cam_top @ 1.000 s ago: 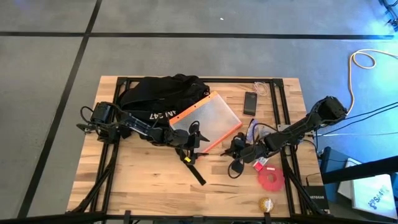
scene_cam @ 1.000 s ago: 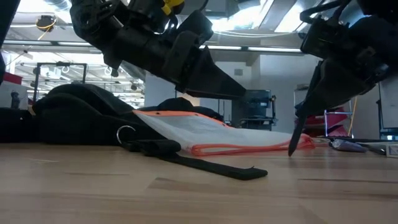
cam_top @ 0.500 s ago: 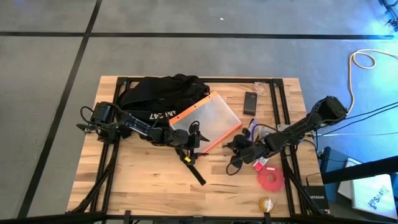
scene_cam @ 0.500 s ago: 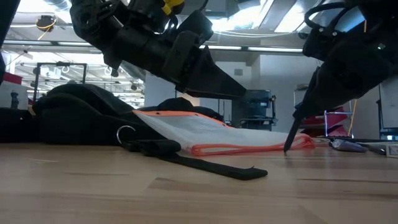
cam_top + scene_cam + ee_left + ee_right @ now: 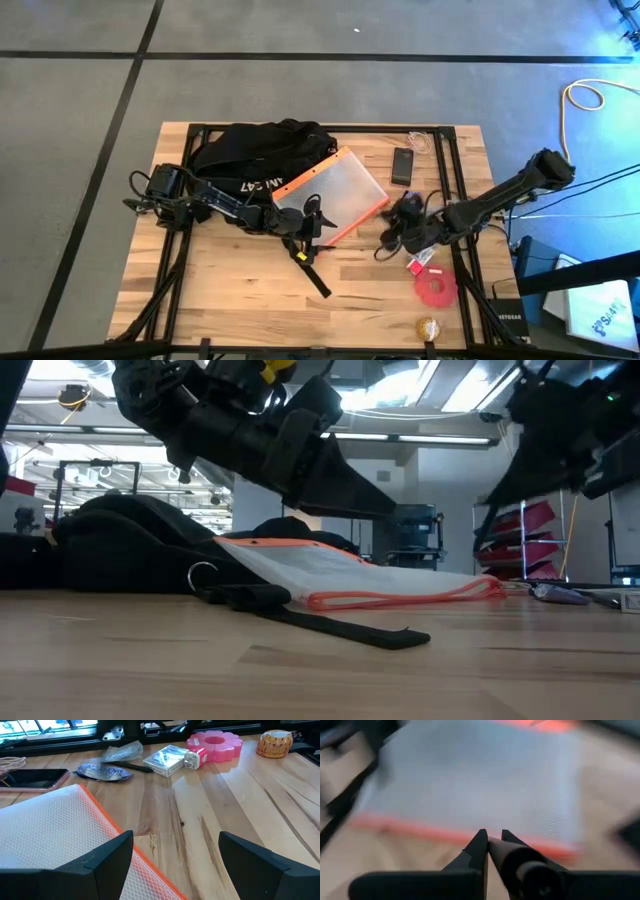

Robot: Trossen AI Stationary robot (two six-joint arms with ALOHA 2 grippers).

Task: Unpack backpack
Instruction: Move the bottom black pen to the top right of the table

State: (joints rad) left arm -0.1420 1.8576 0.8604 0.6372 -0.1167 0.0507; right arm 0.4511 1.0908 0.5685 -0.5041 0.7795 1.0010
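At table centre, your left gripper [image 5: 309, 228] is hovering with jaws wide over the pouch [image 5: 333, 193]; your right gripper [image 5: 393, 232], fingers pinched on a thin dark rod, is nearing its edge; the backpack [image 5: 262, 150] is lying behind; approach low, keeping clear of the strap [image 5: 316, 274].

Wooden table [image 5: 230, 300]: backpack [image 5: 260, 152], orange-edged mesh pouch [image 5: 335, 190], phone [image 5: 403, 165].

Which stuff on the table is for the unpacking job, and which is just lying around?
For the job:
backpack
left gripper, open over the mesh pouch
right gripper, shut, beside the pouch

Just lying around:
phone
pink flower-shaped thing
small gold tin
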